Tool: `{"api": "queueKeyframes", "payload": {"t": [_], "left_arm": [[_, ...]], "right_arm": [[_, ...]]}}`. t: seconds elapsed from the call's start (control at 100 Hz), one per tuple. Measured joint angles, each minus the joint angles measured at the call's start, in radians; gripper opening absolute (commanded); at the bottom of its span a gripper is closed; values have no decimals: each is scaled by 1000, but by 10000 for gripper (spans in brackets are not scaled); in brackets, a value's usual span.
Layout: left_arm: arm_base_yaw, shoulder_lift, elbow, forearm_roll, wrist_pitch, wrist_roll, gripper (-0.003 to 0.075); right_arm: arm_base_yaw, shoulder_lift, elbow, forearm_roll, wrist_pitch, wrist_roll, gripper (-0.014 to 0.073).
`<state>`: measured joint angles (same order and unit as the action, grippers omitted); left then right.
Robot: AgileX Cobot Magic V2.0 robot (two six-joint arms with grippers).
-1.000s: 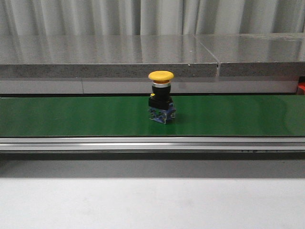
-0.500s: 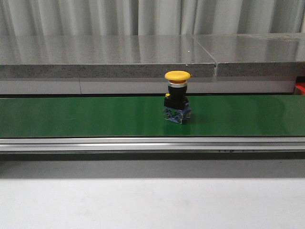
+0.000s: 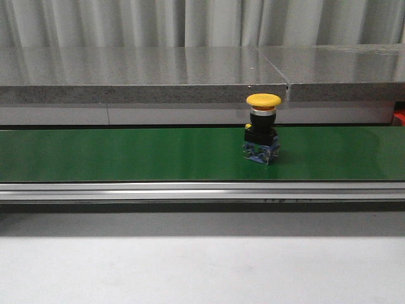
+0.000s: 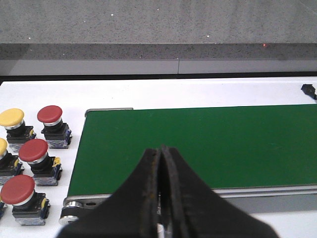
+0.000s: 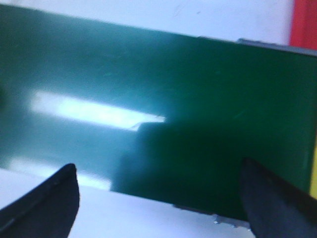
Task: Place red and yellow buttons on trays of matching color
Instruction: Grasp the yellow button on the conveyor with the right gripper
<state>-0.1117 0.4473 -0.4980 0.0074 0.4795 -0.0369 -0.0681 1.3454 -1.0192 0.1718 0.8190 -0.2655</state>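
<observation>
Yellow button (image 3: pixel 263 128): it stands upright on the green conveyor belt (image 3: pixel 126 154), right of the belt's middle and toward its near edge, with nothing touching it.
Belt edges: in the front view a metal rail (image 3: pixel 190 191) runs along the near edge, and a grey stone ledge (image 3: pixel 158 76) rises just beyond the far edge.
Open room: bare green belt lies on both sides of the yellow button, more of it to the left.
My left pincer (image 4: pixel 161 198): its fingers are pressed together with nothing between them, hovering over the near edge of the belt's end.
My right pincer (image 5: pixel 158 198): its fingers are spread wide and empty above bare belt (image 5: pixel 158 99); this view is blurred.
Other things: a cluster of red buttons (image 4: pixel 33 153) and two yellow-capped buttons (image 4: pixel 12 119) stands on the white table (image 4: pixel 198 94), just off the belt's end near my left pincer.
Red strip (image 5: pixel 304 22): it shows beyond the belt's end in my right wrist view; I cannot tell what it is.
</observation>
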Motion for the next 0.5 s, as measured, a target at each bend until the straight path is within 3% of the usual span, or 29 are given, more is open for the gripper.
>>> {"api": "queueKeyframes", "payload": {"t": [0.3,0.5], "left_arm": [[0,0,0,0,0,0,-19],[0,0,0,0,0,0,-19]], "right_arm": [[187,-3,14,0,0,-18,645],[251,10,8,4,-45,-20,645]]}}
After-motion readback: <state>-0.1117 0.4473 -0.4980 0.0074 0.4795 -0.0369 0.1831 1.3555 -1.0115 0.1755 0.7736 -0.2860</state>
